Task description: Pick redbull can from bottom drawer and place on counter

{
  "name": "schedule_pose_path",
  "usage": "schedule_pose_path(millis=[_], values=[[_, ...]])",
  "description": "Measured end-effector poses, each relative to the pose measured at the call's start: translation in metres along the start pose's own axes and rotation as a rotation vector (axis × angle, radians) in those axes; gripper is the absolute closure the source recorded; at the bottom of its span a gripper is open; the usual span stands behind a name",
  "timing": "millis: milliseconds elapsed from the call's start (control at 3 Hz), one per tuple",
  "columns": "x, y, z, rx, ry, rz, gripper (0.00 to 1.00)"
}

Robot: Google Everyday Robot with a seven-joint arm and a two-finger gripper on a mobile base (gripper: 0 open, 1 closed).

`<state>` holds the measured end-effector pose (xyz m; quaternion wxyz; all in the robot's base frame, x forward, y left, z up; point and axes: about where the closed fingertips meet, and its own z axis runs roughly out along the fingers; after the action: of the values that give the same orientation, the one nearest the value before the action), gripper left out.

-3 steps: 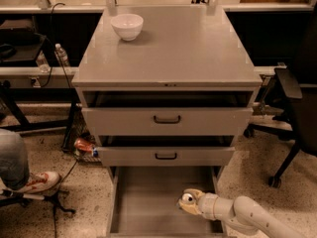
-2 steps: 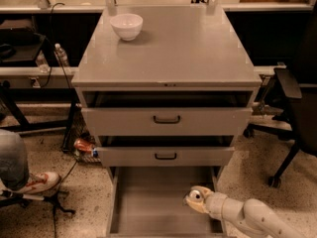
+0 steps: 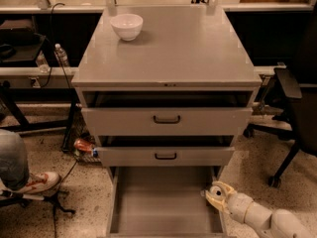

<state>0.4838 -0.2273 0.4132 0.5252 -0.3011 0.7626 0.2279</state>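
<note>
The bottom drawer (image 3: 158, 205) is pulled out at the foot of the grey cabinet, and its flat floor shows bare. The redbull can is in my gripper. My gripper (image 3: 217, 194) is low at the drawer's right wall, with the pale arm reaching in from the lower right. The counter (image 3: 168, 53) is the broad grey cabinet top above, far from the gripper.
A white bowl (image 3: 127, 26) stands on the counter's back left. The two upper drawers (image 3: 166, 119) stand slightly ajar. An orange-red packet (image 3: 83, 145) and a water bottle (image 3: 61, 55) are to the left. A black chair (image 3: 292, 98) is on the right, and a person's shoe (image 3: 42, 181) on the floor at left.
My gripper has moved right, from over the drawer floor to the drawer's right wall.
</note>
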Motion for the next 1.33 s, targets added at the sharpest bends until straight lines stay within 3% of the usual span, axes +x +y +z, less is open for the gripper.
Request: schedule_pose_path(millis=[667, 1000, 1333], values=[[-0.007, -0.002, 0.000, -0.013, -0.026, 0.006, 1.00], [-0.040, -0.013, -0.015, -0.035, -0.098, -0.019, 1.00], [-0.104, -0.024, -0.053, -0.067, -0.239, -0.090, 1.00]])
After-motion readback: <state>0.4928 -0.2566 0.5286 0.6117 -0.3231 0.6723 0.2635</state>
